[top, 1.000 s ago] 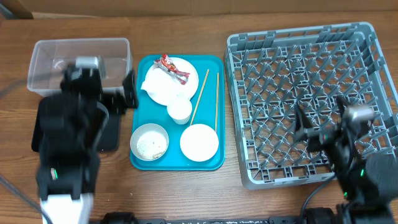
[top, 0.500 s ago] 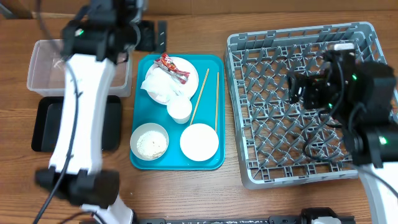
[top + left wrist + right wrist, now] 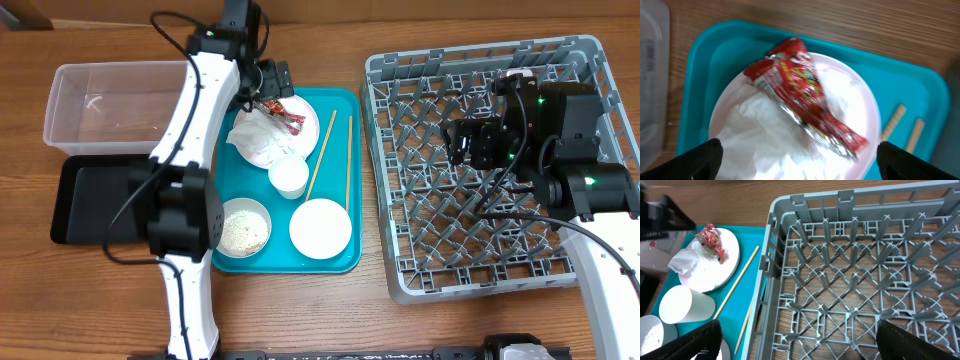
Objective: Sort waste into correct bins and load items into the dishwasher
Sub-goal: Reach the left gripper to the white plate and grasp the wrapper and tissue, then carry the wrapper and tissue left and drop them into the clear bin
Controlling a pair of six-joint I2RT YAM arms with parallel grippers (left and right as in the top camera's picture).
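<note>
My left gripper (image 3: 266, 88) (image 3: 800, 165) is open and hangs just above the white plate (image 3: 303, 128) (image 3: 862, 112). On the plate lie the red-and-white wrapper (image 3: 285, 112) (image 3: 805, 95) and the white napkin (image 3: 252, 137) (image 3: 760, 145). My right gripper (image 3: 466, 142) (image 3: 805, 345) is open and empty over the grey dish rack (image 3: 480, 190) (image 3: 850, 280). A small cup (image 3: 290, 177), a bowl with rice grains (image 3: 242, 228), an empty bowl (image 3: 320, 228) and two chopsticks (image 3: 321, 155) lie on the teal tray (image 3: 340, 258).
The clear tub (image 3: 110, 100) stands at the far left, with the black tray (image 3: 95, 200) in front of it. My left arm crosses over both bins. The rack fills the right side of the table.
The left arm has swung right from over the bins and brought its gripper down over the plate. The right arm has come down and moved over the rack, then shifted a little left.
</note>
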